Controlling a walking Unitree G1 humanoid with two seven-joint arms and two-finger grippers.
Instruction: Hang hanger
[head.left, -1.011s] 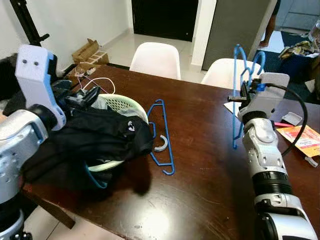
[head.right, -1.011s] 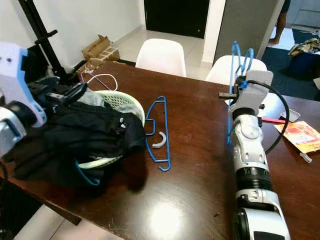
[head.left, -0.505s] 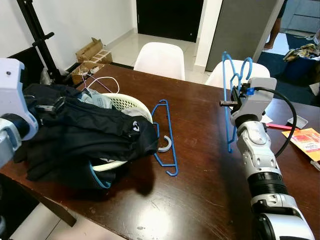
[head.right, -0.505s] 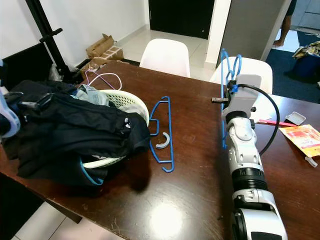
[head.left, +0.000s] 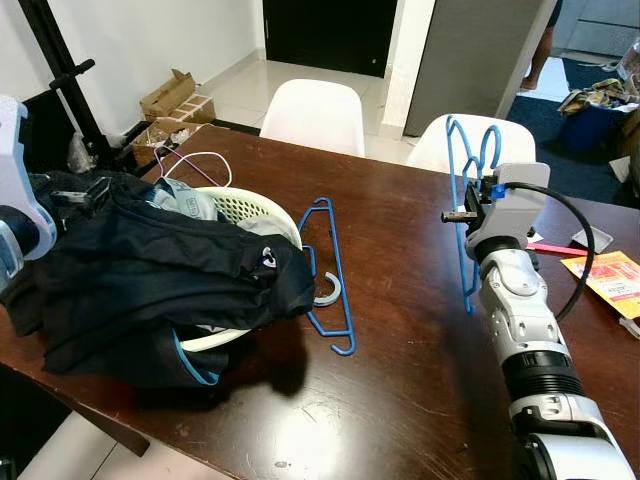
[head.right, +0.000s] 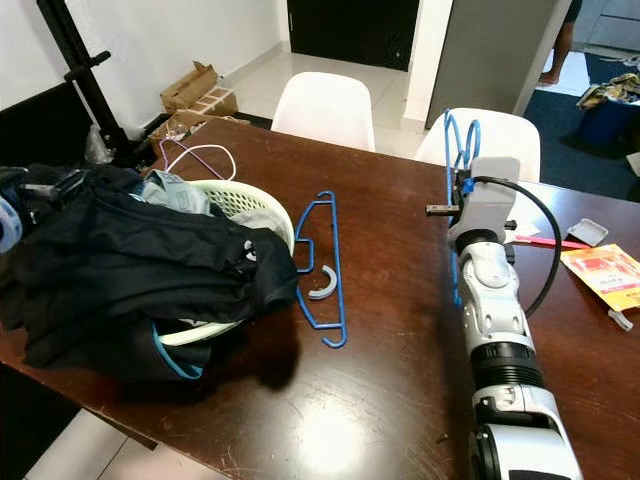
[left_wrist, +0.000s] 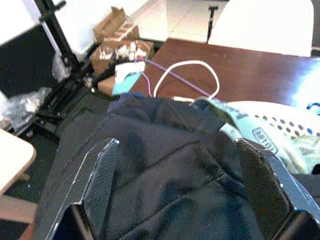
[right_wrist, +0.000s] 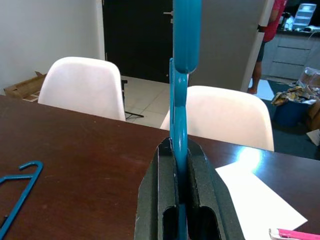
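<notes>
In the left eye view, a dark brown wooden bench (head.left: 400, 330) carries a pale green perforated plastic laundry basket (head.left: 243, 207) on its left part, with a heap of black fabric clothing (head.left: 150, 285) draped over and spilling out of it. Just beside the basket, flat on the wood, lies a blue plastic clothes hanger (head.left: 331, 275) with a small pale curved clip (head.left: 325, 293) inside its outline. On the right, the silver right arm reaches forward above the bench, and its right end effector (head.left: 474, 190) holds a second blue plastic hanger (head.left: 468, 170) upright, hooks at the top, clear of the bench surface. Two white moulded chairs (head.left: 308, 112) stand behind the bench, and an orange printed packet (head.left: 607, 280) lies near its right edge.

In the right eye view, the black pole of a stand (head.right: 85, 70) rises at the left and open cardboard boxes (head.right: 195, 88) sit on the floor behind.

In the left wrist view, the left end effector (left_wrist: 182, 185) has its two black fingers (left_wrist: 102, 177) spread wide over the black clothing, with a white cable loop (left_wrist: 187, 77) on the bench beyond.

In the right wrist view, the black fingers (right_wrist: 161, 190) are closed narrowly on the blue bar of the upright hanger (right_wrist: 179, 100).
</notes>
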